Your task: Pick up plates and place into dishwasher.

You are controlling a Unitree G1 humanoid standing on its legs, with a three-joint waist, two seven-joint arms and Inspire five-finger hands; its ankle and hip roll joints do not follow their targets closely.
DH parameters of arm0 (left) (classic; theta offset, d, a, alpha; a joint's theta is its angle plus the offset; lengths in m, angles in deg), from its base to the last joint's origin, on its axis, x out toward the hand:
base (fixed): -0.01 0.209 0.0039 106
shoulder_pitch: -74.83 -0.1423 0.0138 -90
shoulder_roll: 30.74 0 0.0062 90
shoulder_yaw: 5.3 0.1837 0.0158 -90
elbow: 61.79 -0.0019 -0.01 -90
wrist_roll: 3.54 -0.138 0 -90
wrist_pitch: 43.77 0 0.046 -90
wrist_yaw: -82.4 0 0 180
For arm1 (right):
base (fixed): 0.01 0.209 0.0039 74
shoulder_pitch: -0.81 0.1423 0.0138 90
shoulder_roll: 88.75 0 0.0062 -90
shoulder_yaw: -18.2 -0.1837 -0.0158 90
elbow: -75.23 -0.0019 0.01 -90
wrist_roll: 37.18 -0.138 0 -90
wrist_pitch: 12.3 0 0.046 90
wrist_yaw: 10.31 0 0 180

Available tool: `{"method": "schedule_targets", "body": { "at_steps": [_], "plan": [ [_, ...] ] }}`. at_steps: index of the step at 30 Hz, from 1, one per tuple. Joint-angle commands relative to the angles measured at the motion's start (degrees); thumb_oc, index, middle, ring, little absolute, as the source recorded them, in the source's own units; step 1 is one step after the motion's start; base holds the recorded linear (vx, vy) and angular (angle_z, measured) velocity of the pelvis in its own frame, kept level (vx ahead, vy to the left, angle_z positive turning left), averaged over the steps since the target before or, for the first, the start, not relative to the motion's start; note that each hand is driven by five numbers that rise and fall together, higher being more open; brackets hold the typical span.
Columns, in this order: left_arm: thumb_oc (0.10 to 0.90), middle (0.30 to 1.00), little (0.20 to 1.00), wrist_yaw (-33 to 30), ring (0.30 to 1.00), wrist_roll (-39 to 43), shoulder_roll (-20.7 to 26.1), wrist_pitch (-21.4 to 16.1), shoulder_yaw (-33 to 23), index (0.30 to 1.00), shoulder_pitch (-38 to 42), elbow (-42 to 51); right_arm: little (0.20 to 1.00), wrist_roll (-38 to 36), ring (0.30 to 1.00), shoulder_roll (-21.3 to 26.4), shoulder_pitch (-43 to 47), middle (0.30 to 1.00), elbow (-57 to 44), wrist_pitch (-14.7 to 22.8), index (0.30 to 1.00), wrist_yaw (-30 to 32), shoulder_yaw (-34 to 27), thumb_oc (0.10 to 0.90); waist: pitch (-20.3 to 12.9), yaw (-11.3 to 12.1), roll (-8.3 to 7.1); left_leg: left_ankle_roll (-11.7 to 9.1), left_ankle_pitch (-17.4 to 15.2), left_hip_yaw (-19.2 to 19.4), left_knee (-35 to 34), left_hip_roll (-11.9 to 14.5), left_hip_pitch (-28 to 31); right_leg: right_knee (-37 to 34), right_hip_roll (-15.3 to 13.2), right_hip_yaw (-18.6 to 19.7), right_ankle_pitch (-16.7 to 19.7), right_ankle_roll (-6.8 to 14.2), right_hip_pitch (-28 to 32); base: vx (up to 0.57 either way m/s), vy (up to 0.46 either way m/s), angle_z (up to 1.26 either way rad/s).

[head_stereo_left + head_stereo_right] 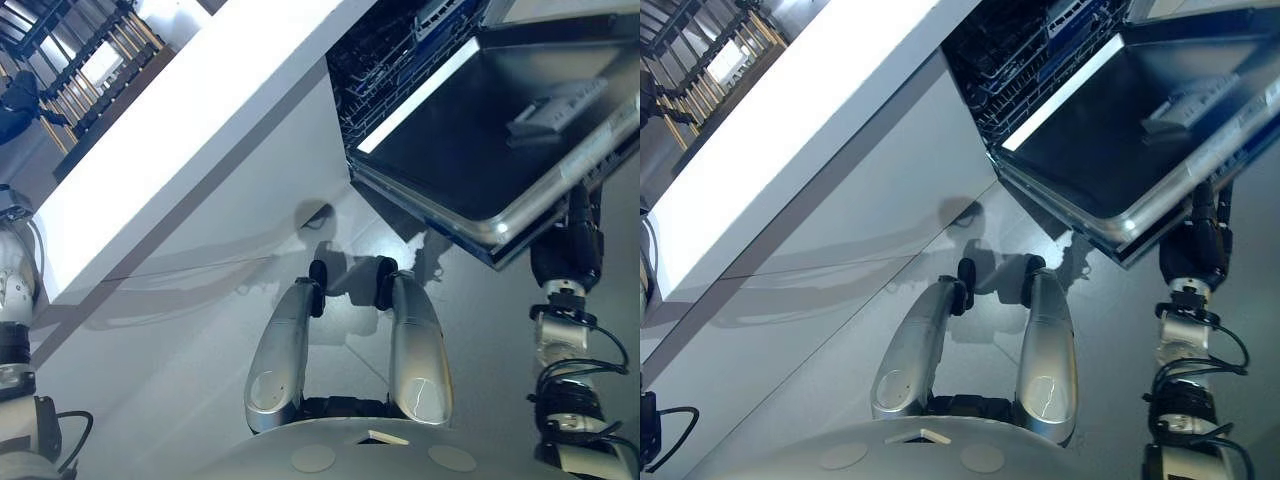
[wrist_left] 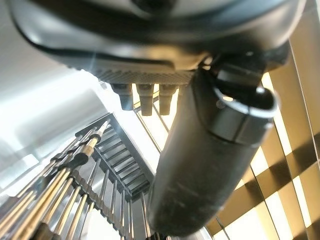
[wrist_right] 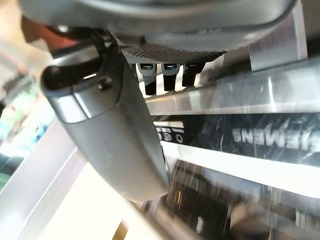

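Dishwasher (image 1: 400, 90) under white counter (image 1: 180, 120): 1 door (image 1: 480, 140) dropped open, smooth dark inner panel, brushed-metal rim, pale strip along hinge edge. 1 black wire rack (image 1: 385, 60) inside cavity behind door, thin bars; whether plates sit in rack cannot tell. White flat cabinet front (image 1: 250, 200) beside dishwasher. Print on door front reads SIEMENS. Right hand (image 3: 165, 75) just under door edge, 1 dark smooth thumb, short fingers relaxed, holding nothing. Left hand (image 2: 150, 95) well apart from dishwasher, fingers straight, empty, before dish rack (image 2: 75, 190).
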Motion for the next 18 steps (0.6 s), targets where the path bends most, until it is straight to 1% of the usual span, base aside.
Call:
{"method": "schedule_targets", "body": {
  "at_steps": [1,2,5,10,12,14,15,17,18],
  "plan": [
    [0.8,0.9,0.9,-1.04,0.9,0.35,-13.24,-5.92,7.57,0.9,3.9,5.89,0.9,17.05,0.9,-1.47,28.31,0.9,-19.99,-8.88,0.9,-10.13,20.23,0.8,-0.07,3.16,-2.67,4.51,-2.8,4.2,-0.73,-2.09,2.22,-3.51,3.59,1.81,-0.41,0.34,4.23,0.09,0.067,-0.08],
    [0.8,0.9,0.9,-0.83,0.9,0.37,-13.45,-5.74,7.67,0.9,3.71,5.85,0.9,17.97,0.9,-1.69,28.42,0.9,-19.97,-8.65,0.9,-8.77,20.3,0.8,-0.5,3.42,-2.73,4.54,-2.68,4.1,-1.38,-2.09,3.11,-4.09,3.47,1.64,-0.42,0.27,5.19,0.12,0.076,-0.05],
    [0.8,0.9,0.9,0.42,0.9,0.21,-14.26,-5.36,7.25,0.9,2.26,5.93,0.9,18.04,0.9,-1.84,27.56,0.9,-19.12,-8.65,0.9,-7.39,19.73,0.8,-1.8,4.02,-3.0,4.62,-2.25,3.56,-3.49,-2.21,5.85,-6.03,3.23,1.11,-0.25,0.34,8.01,0.13,0.069,0.05],
    [0.8,0.9,0.9,1.01,0.9,0.38,-15.22,-5.3,6.7,0.9,-0.31,5.74,0.9,18.12,0.9,-2.32,24.78,0.9,-17.12,-7.93,0.9,-3.59,19.04,0.8,-4.04,4.4,-3.69,4.72,-1.38,3.2,-7.57,-2.19,10.32,-10.84,3.19,0.76,0.76,0.95,12.63,0.13,0.071,0.39],
    [0.8,0.9,0.9,1.57,0.9,1.92,-15.87,-5.69,6.21,0.9,-1.53,5.46,0.9,18.33,0.9,-2.24,23.13,0.9,-15.02,-7.25,0.9,-2.02,18.19,0.8,-5.15,4.38,-3.92,4.77,-0.88,3.33,-9.61,-2.14,11.96,-12.96,3.28,0.71,1.27,1.33,14.12,0.1,0.097,0.42],
    [0.8,0.9,0.9,1.82,0.9,1.15,-16.93,-6.56,5.48,0.9,-3.35,5.73,0.9,18.76,0.9,-2.17,20.26,0.9,-11.59,-6.41,0.9,-0.91,16.86,0.8,-6.46,4.36,-4.12,4.85,-0.22,3.46,-12.31,-2.02,13.96,-15.49,3.34,0.76,1.81,1.84,15.83,0.07,0.113,0.35],
    [0.8,0.9,0.9,1.87,0.9,0.87,-17.23,-6.74,5.29,0.9,-4.03,6.1,0.9,18.93,0.9,-2.23,18.99,0.9,-10.43,-6.23,0.9,-0.98,16.36,0.8,-6.94,4.34,-4.18,4.93,0.41,3.52,-13.27,-2.02,14.33,-16.49,3.37,0.76,2.45,1.98,16.2,0.07,0.114,0.05],
    [0.8,0.9,0.9,2.62,0.9,1.03,-18.21,-7.19,4.36,0.9,-6.18,6.65,0.9,18.42,0.9,-1.94,15.29,0.9,-6.83,-5.88,0.9,-1.8,14.76,0.8,-8.03,4.35,-4.3,5.16,0.31,3.6,-15.19,-2.08,16.26,-18.09,3.38,0.86,2.33,2.46,17.86,0.07,0.086,-0.07],
    [0.8,0.9,0.9,3.06,0.9,1.18,-18.83,-7.35,3.99,0.9,-7.28,6.97,0.9,18.63,0.9,-1.7,13.17,0.9,-4.53,-5.04,0.9,-2.24,14.0,0.8,-8.72,4.32,-4.35,5.24,0.47,3.69,-16.41,-2.14,17.19,-19.18,3.48,0.82,2.5,2.76,18.71,0.06,0.077,-0.01]
  ]
}}
